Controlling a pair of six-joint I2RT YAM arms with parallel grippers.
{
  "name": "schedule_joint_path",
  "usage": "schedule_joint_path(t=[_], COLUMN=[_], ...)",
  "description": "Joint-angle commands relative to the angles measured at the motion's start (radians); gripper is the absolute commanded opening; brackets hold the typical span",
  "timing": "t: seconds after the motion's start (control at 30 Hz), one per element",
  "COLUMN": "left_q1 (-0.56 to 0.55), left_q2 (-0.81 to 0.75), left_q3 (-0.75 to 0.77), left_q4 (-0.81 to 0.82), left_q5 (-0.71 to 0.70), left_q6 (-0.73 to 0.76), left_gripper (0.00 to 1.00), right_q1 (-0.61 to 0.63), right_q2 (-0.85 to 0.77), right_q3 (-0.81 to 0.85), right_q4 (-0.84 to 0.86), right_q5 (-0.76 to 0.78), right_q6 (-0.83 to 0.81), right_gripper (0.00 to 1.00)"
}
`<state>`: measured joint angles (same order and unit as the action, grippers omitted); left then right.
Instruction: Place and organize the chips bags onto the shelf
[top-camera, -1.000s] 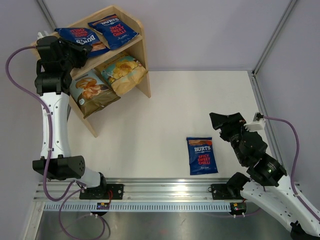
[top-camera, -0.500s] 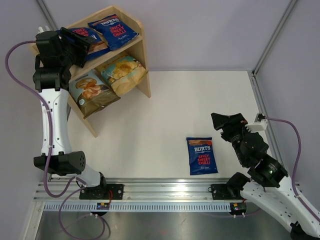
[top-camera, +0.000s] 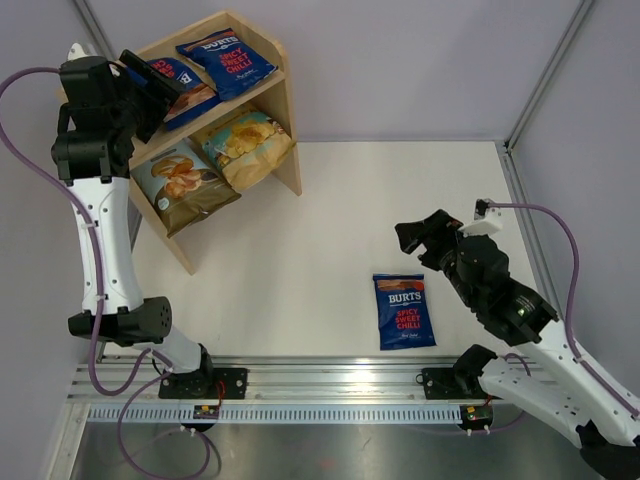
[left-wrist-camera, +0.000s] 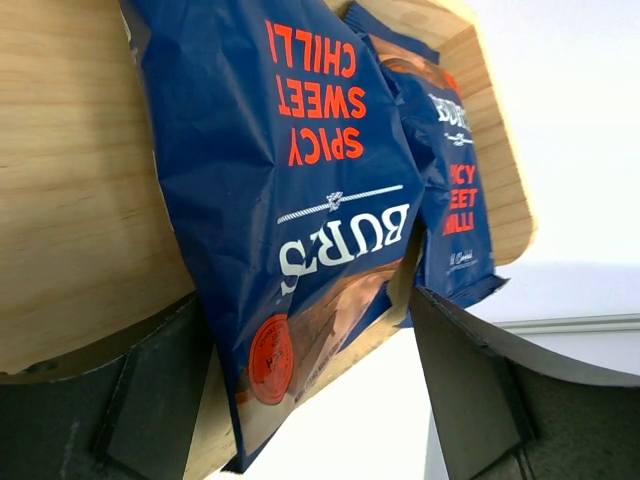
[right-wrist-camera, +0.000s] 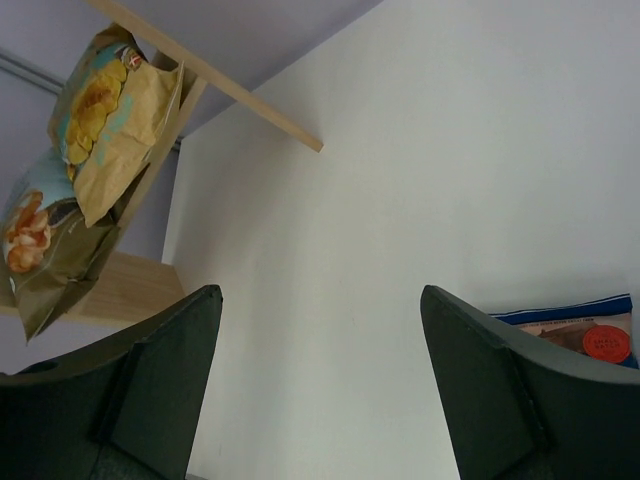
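Observation:
The wooden shelf (top-camera: 288, 130) stands at the far left. On its top tier lie two dark blue chips bags (top-camera: 228, 58) (top-camera: 188, 88). The lower tier holds a pale blue-olive bag (top-camera: 185, 185) and a tan-yellow bag (top-camera: 245, 145). My left gripper (top-camera: 150, 85) hovers at the top tier's left end, open. In the left wrist view its jaws (left-wrist-camera: 305, 295) stand wide on either side of the near end of a dark blue bag (left-wrist-camera: 300, 180), which rests on the wood (left-wrist-camera: 70, 200). A third dark blue bag (top-camera: 404, 310) lies flat on the table. My right gripper (top-camera: 425, 232) hangs open just beyond it.
The right wrist view looks across the white table (right-wrist-camera: 400, 180) to the shelf's lower tier (right-wrist-camera: 120, 285), with the table bag's end (right-wrist-camera: 585, 335) behind the right finger. Grey walls enclose the table on the left, back and right. A metal rail (top-camera: 330, 385) runs along the near edge.
My left gripper has opened and let go of the dark blue bag on the top tier, staying almost in place. The right arm has swung left and forward over the table.

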<state>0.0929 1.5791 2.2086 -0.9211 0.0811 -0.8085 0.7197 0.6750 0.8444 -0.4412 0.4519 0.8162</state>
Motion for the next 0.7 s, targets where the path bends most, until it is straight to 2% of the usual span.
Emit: schedule_joint_path(t=[0.0, 0.07, 0.1, 0.13, 0.23, 0.33, 0.53, 0.67], left_q1=[0.004, 0.005, 0.005, 0.005, 0.007, 0.007, 0.007, 0.007], left_q2=[-0.014, -0.016, -0.016, -0.014, 0.002, -0.002, -0.04, -0.126], left_q3=[0.06, 0.092, 0.102, 0.109, 0.152, 0.174, 0.218, 0.166], left_q4=[-0.102, -0.12, -0.125, -0.127, -0.145, -0.145, -0.137, -0.121], left_q5=[-0.049, -0.06, -0.063, -0.066, -0.063, -0.046, 0.005, 0.061], left_q6=[0.083, 0.097, 0.101, 0.106, 0.117, 0.14, 0.184, 0.23], left_gripper=[0.83, 0.87, 0.93, 0.95, 0.99, 0.99, 0.99, 0.99], right_q1=[-0.003, -0.015, -0.023, -0.034, -0.043, -0.061, -0.275, -0.361], right_q2=[0.06, 0.162, 0.2, 0.272, 0.354, 0.392, 0.445, 0.471], right_q3=[0.091, 0.158, 0.18, 0.202, 0.245, 0.234, 0.173, 0.108], right_q4=[0.007, -0.043, -0.056, -0.073, -0.103, -0.116, -0.139, -0.166], right_q5=[-0.079, -0.132, -0.233, -0.284, -0.381, -0.387, -0.449, -0.349], right_q6=[-0.103, -0.188, -0.219, -0.242, -0.284, -0.313, -0.345, -0.365], right_gripper=[0.89, 0.9, 0.9, 0.9, 0.91, 0.91, 0.9, 0.9])
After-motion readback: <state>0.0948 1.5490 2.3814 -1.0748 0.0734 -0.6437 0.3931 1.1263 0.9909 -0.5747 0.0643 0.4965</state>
